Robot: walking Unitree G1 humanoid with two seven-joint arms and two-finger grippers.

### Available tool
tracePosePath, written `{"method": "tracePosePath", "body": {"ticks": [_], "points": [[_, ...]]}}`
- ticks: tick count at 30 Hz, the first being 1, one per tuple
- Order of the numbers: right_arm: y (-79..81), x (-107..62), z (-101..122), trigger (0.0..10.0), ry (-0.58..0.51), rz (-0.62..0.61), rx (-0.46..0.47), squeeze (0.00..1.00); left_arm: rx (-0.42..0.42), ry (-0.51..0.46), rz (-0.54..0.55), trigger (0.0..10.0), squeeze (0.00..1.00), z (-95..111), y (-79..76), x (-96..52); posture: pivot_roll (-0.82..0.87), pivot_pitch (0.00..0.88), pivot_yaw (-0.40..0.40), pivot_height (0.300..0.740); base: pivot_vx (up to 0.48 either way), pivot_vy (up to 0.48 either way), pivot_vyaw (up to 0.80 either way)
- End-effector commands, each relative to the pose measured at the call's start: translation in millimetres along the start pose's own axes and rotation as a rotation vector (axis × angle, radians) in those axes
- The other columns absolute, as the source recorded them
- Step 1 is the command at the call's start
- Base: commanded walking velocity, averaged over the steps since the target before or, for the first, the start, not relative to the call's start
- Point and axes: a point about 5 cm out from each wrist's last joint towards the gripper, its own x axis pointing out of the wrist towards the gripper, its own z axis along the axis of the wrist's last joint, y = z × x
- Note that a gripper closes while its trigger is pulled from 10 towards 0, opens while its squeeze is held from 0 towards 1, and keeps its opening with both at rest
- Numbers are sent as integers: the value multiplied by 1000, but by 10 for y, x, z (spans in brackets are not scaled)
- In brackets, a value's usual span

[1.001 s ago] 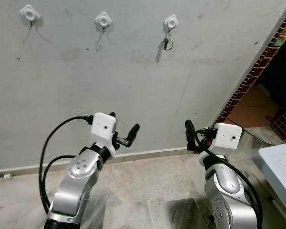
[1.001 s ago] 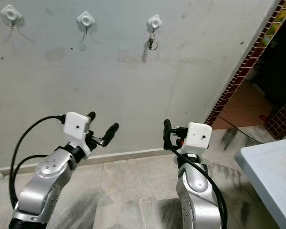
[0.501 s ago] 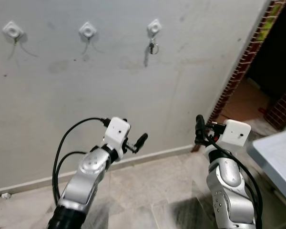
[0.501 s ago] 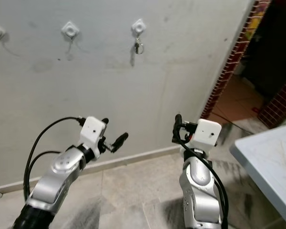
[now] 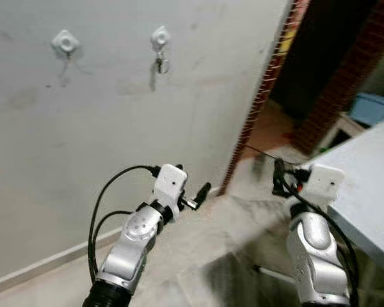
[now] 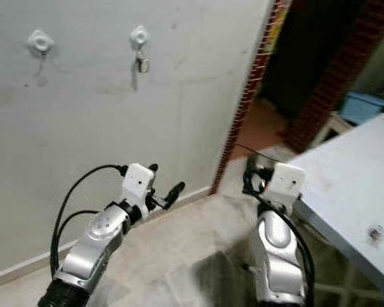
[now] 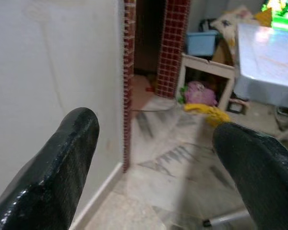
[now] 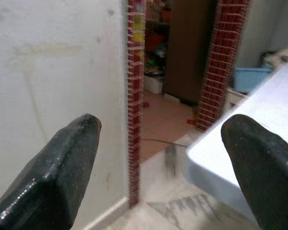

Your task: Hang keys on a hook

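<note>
Head stereo pair looks down at wall (image 5: 115, 128), hooks (image 5: 160, 37) upper left, table (image 6: 345, 185) at right. Both wrist views face the brick doorway (image 8: 135, 96), sharing the table.

A home hallway: wall hooks (image 5: 160, 37), brick doorway (image 5: 262, 96), tiled floor (image 5: 198, 256), table (image 5: 365, 173).

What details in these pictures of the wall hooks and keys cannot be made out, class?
- Keys: too small in the eye views to count or describe.
- Hook holding them: its prong is too small to see.
- Table: its far side is cut off by the right edge.
</note>
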Motion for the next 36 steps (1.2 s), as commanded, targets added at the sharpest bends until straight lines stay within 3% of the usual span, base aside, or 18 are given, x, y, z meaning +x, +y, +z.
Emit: {"method": "tracePosePath", "body": {"ticks": [1, 5, 15, 21, 27, 36], "points": [[-120, 1, -68, 10000, 29, -37, -20, 0, 12, -19, -38, 10000, 0, 46, -88, 59, 113, 0, -163, 740, 0, 0, -788], [-50, -27, -129, 10000, 34, -20, -12, 0, 5, -28, -40, 10000, 0, 57, -85, 88, 104, 0, -133, 740, 0, 0, -788], [61, -20, 11, 10000, -26, 20, -11, 0, -4, -35, -2, 10000, 0, 103, -12, 79, 75, 0, -83, 740, 0, 0, -759], [-18, -29, 43, 10000, -34, 22, -21, 0, 18, -37, 36, 10000, 0, 97, 42, 27, 72, 0, -86, 740, 0, 0, 0], [7, -25, 73, 10000, -43, 30, -21, 0, -34, -48, 39, 10000, 0, 107, 60, 12, 69, 0, -81, 740, 0, 0, 0], [5, -25, 99, 10000, -51, 34, -35, 0, -27, -60, 19, 10000, 0, 177, 106, 69, 55, 0, -68, 740, 0, -347, 0]]}}
